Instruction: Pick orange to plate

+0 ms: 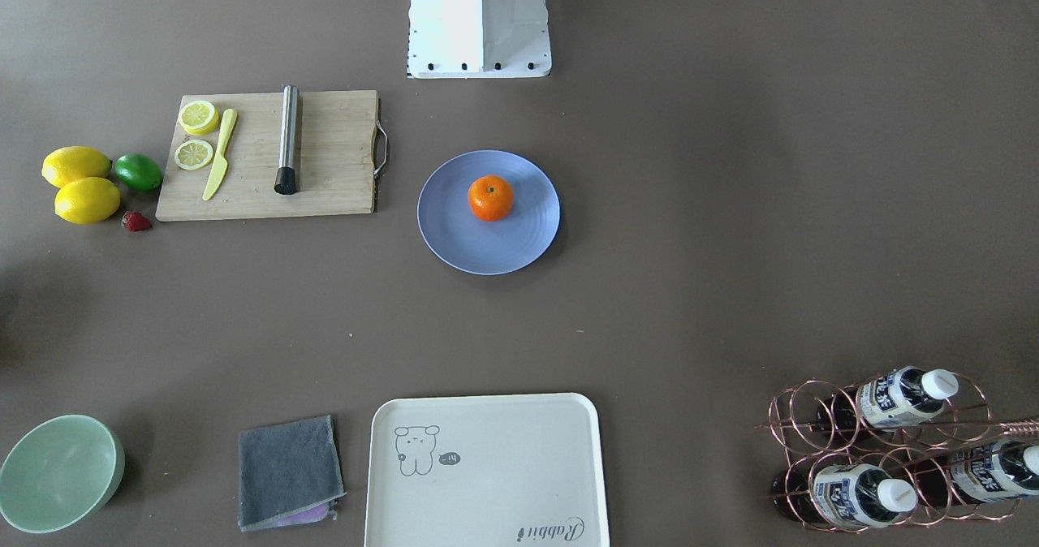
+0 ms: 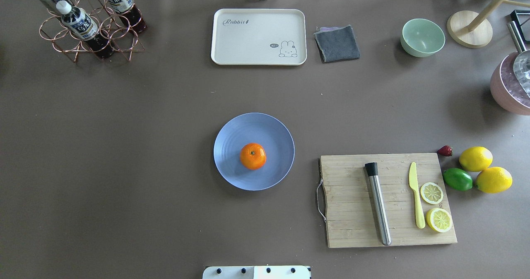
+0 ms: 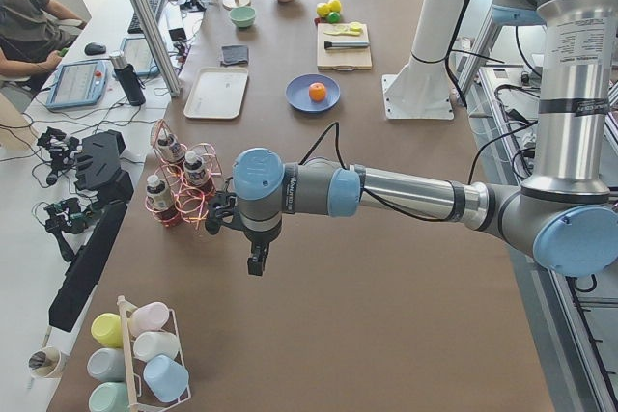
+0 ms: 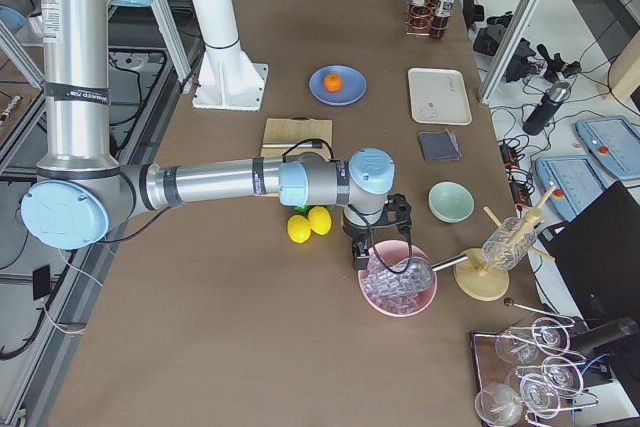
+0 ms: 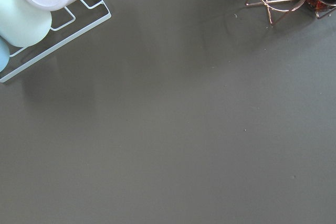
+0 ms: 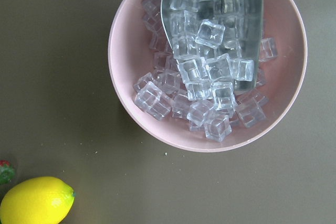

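The orange (image 1: 490, 198) rests on the light blue plate (image 1: 451, 239), a little off its middle, stem dot up; the overhead view shows the same orange (image 2: 253, 156) and plate (image 2: 230, 136). No gripper is near either. My left gripper (image 3: 256, 262) hangs over bare table beside the bottle rack, seen only from the left side, so I cannot tell if it is open or shut. My right gripper (image 4: 358, 252) hovers at the pink ice bowl (image 4: 399, 289), seen only from the right side, so I cannot tell its state either.
A wooden cutting board (image 2: 352, 204) carries a steel muddler (image 2: 378, 204), a yellow knife and lemon slices. Two lemons (image 2: 476, 159), a lime (image 2: 457, 179) and a strawberry lie beside it. Cream tray (image 2: 258, 37), grey cloth (image 2: 337, 43), mint bowl (image 2: 422, 37) and bottle rack (image 2: 89, 26) line the far edge.
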{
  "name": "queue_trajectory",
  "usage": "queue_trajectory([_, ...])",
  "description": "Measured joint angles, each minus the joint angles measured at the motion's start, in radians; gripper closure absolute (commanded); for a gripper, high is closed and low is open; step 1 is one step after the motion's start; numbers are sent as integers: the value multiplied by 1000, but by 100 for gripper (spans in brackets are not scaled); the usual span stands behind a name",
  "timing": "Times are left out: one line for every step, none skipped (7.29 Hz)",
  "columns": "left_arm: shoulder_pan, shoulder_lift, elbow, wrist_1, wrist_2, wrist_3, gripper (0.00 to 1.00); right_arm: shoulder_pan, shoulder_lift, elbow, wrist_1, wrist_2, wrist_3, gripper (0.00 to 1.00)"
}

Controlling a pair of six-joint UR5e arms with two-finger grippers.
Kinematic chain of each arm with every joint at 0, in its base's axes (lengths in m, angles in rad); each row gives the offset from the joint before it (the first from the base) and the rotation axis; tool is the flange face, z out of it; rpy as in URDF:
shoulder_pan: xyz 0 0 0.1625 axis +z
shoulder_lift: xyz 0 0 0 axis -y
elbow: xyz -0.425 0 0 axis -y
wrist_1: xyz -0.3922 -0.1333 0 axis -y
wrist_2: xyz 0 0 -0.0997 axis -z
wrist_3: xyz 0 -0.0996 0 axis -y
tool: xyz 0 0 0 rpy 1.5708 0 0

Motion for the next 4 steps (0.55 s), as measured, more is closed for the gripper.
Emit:
queue_trajectory([0, 15, 1, -16, 1, -1, 3, 3, -4, 0, 0, 2, 0, 0])
queue_trajectory([0, 26, 1, -36, 5, -2, 3, 6, -6, 1, 0, 3, -1, 0])
queue_trajectory([1, 32, 2, -47, 9, -3, 3, 10, -5, 1, 0, 4, -1, 0])
queue_trajectory([1, 33, 5, -52, 11, -3, 3, 13, -1, 2, 1, 3, 0, 0])
